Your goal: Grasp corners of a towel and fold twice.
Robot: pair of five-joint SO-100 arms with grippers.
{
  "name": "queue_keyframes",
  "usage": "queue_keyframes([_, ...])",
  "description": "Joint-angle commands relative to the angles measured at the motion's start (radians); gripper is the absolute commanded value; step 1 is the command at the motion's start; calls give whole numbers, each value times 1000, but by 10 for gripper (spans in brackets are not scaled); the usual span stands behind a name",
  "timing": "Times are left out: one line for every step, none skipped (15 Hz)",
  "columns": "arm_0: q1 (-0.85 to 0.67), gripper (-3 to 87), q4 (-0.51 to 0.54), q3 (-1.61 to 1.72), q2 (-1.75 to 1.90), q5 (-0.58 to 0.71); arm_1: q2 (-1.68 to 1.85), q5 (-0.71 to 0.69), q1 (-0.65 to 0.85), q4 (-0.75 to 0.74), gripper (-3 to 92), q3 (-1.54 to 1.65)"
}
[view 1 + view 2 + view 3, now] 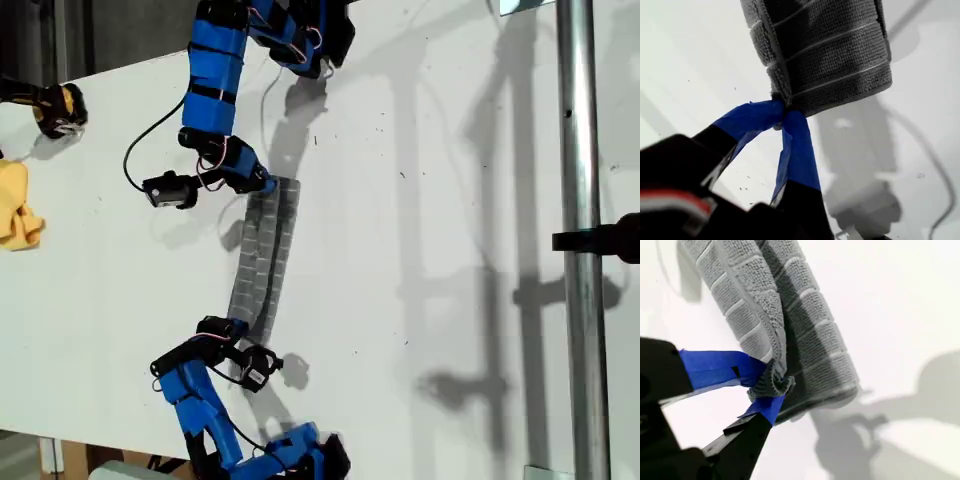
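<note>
- Spanning the white table (420, 200) in the exterior view: the towel (264, 262), gathered into a narrow strip near centre, one arm at its 12 o'clock end, another at 6 o'clock; yellow cloth (18, 205) at 9 o'clock.
- First wrist view: my first gripper (781, 120) pinched on a towel (822, 50) corner.
- Second wrist view: my second gripper (766, 385) clamped on a bunched corner of the towel (805, 330).
</note>
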Motion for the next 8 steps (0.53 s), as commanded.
queue_keyframes([18,-10,-26,37,32,-17,-57,32,-46,2,-1,-6])
queue_keyframes([14,-10,-40,58,28,-20,-109,41,-48,-5,-1,-5])
queue_keyframes([8,-10,-52,66,14,-21,-153,46,-46,-17,-1,-9])
queue_keyframes([-2,-9,-63,67,-11,-18,-187,49,-43,-37,-1,-11])
queue_keyframes([-12,-1,-69,61,-43,-14,-212,52,-34,-51,-1,-12])
queue_keyframes([-25,65,-71,51,-74,-17,-222,52,-18,-57,-1,-12])
queue_keyframes([-31,104,-69,37,-94,-11,-221,52,-3,-52,-1,-18])
queue_keyframes([-35,153,-54,23,-97,-6,-206,52,9,-29,58,-37])
